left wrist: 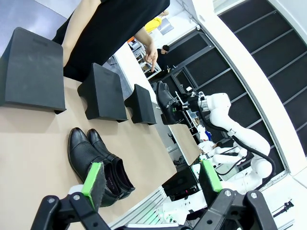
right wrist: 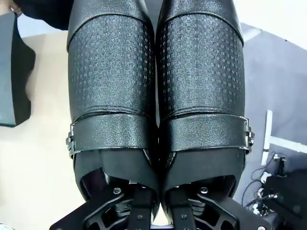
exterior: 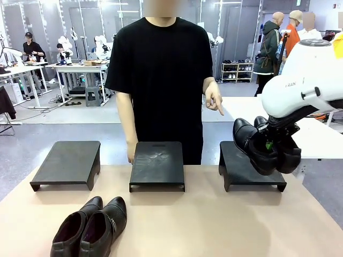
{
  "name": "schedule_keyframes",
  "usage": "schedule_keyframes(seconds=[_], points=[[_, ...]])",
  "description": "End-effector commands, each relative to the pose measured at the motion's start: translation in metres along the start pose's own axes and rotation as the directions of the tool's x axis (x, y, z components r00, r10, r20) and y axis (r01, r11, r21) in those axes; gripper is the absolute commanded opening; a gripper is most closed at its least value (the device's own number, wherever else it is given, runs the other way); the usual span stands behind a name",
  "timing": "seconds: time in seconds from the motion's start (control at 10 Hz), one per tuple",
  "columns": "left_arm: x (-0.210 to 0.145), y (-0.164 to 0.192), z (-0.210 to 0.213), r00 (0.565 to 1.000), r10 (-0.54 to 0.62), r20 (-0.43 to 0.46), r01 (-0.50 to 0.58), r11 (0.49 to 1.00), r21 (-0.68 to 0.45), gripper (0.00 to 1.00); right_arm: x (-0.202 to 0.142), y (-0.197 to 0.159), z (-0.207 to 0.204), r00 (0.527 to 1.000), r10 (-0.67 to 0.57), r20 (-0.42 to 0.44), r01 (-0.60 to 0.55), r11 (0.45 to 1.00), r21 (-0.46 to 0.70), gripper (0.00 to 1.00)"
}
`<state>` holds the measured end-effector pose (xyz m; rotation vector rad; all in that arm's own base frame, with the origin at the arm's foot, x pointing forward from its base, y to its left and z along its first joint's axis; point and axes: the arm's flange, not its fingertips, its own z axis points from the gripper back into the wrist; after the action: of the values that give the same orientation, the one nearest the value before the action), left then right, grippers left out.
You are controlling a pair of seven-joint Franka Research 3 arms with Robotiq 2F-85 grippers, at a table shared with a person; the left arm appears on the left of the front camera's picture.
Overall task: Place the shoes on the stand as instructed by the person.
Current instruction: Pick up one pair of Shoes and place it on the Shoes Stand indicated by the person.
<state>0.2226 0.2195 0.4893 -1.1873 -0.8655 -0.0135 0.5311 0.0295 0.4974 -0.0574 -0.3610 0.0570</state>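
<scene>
While the person's hand (exterior: 214, 100) points down toward the right-hand stand (exterior: 241, 167), the right pincer (exterior: 269, 144) is clamped on the buckled pair (exterior: 247, 136) (shoes side by side), held in the air by that stand. The other pair (exterior: 91, 227) lies on the table (exterior: 225, 225); the left pincer (left wrist: 152, 176) stands apart.

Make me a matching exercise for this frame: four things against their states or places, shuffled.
Things:
1. buckled pair
2. other pair
3. person's hand
4. left end effector

States:
a. open
b. lying on the table
c. pointing downward
d. gripped, off the table

Pairs: 1-d, 2-b, 3-c, 4-a.
</scene>
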Motion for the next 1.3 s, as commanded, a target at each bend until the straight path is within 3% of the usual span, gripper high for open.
schedule_keyframes(seconds=[0.0, 0.1, 0.5, 1.2], points=[[0.002, 0.001, 0.001, 1.0, -0.028, 0.003, 0.028, 0.999, -0.017, 1.0, 0.02, 0.003, -0.006, 0.998, -0.019, 0.057, 0.021, 0.999, -0.034, 0.08], [0.002, 0.001, 0.001, 1.0, -0.028, 0.003, 0.028, 0.999, -0.017, 1.0, 0.023, 0.006, -0.014, 0.998, -0.028, 0.054, 0.027, 1.0, 0.016, 0.08], [0.002, 0.001, 0.001, 1.0, -0.028, 0.003, 0.028, 0.999, -0.017, 1.0, 0.028, 0.014, -0.046, 0.993, -0.052, 0.108, 0.052, 0.999, 0.001, 0.08], [0.002, 0.001, 0.001, 1.0, -0.028, 0.003, 0.028, 0.999, -0.017, 1.0, 0.043, 0.021, -0.077, 0.991, -0.104, 0.084, 0.105, 0.994, -0.005, 0.08]])
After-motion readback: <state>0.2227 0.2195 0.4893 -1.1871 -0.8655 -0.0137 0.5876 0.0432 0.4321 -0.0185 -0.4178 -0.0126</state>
